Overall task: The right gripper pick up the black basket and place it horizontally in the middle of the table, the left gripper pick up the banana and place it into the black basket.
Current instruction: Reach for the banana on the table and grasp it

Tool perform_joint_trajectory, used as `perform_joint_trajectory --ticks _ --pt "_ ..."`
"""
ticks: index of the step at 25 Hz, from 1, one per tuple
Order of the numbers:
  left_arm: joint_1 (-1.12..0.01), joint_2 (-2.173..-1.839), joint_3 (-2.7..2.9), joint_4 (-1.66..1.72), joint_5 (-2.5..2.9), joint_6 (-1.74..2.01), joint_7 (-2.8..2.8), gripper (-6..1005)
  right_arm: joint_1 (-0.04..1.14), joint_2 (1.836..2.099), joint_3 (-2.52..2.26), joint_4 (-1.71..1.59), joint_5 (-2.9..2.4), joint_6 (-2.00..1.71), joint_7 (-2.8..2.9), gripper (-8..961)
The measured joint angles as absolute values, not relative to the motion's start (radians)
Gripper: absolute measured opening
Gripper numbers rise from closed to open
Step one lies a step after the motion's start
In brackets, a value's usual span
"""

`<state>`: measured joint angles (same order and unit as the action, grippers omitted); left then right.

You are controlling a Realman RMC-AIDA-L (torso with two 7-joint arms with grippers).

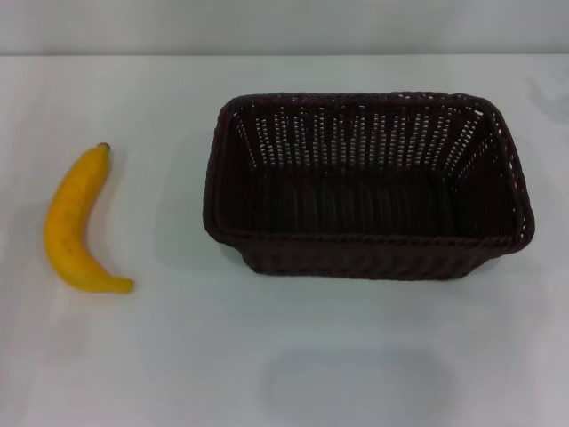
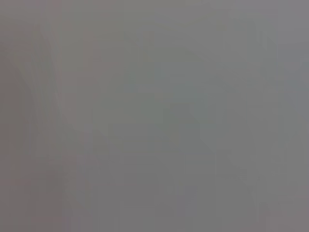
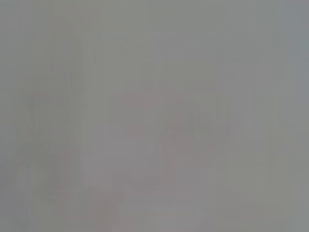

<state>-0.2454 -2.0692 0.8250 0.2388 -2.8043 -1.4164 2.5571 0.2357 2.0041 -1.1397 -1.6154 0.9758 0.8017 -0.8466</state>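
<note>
No claw shows in any view, so I cannot tell if the left claw or the right claw is wide or narrow, but nothing is held in either. Both wrist views show only plain grey.

From the head view, the black basket [image 1: 369, 187] sits on the white counter [image 1: 284, 356], a bit to the right of the middle, its long side running left to right. It is upright and nothing is inside it. The yellow banana [image 1: 78, 222] lies on the counter far to the left, well apart from the basket, its dark stem tip pointing away from the robot.
</note>
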Motion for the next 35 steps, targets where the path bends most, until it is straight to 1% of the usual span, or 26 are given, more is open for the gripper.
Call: perform_joint_trajectory --ticks 4,8,13,16,19,25,27,29,30,33,35 --pt "-0.181 -2.073 0.826 0.357 -2.693 -1.319 2.406 894 0.251 2.005 -1.036 -1.353 1.363 0.738 -1.304 662" --pt "-0.128 -2.066 0.826 0.5 -2.517 -1.233 2.162 895 0.266 2.005 -0.967 -1.141 1.681 0.749 -1.676 662" --pt "-0.093 -2.064 0.821 0.737 -2.216 -1.098 1.826 894 0.306 2.006 -0.854 -0.929 1.83 0.875 -1.974 662" --pt "-0.093 -2.066 0.82 0.871 -2.017 -1.035 1.612 894 0.311 2.007 -0.826 -0.833 1.923 0.953 -2.13 662" --pt "-0.111 -2.059 0.818 0.992 -1.801 -1.003 1.366 894 0.312 2.006 -0.806 -0.721 2.053 1.043 -2.323 662" --pt "-0.191 -2.039 0.818 1.231 -1.302 -1.037 0.826 894 0.313 2.006 -0.791 -0.608 2.163 1.108 -2.502 662" --pt "-0.238 -2.022 0.818 1.287 -1.142 -1.1 0.664 894 0.313 2.006 -0.79 -0.597 2.165 1.108 -2.524 662" --pt "-0.324 -1.981 0.817 1.322 -0.952 -1.231 0.46 895 0.313 2.006 -0.784 -0.588 2.166 1.108 -2.538 662" --pt "-0.324 -1.981 0.817 1.322 -0.952 -1.231 0.46 895 0.313 2.007 -0.78 -0.582 2.166 1.109 -2.545 662" --pt "-0.416 -1.932 0.816 1.32 -0.819 -1.38 0.326 895 0.314 2.007 -0.777 -0.574 2.167 1.109 -2.559 662" --pt "-0.473 -1.908 0.815 1.314 -0.729 -1.458 0.275 895 0.313 2.007 -0.776 -0.569 2.168 1.109 -2.571 662"
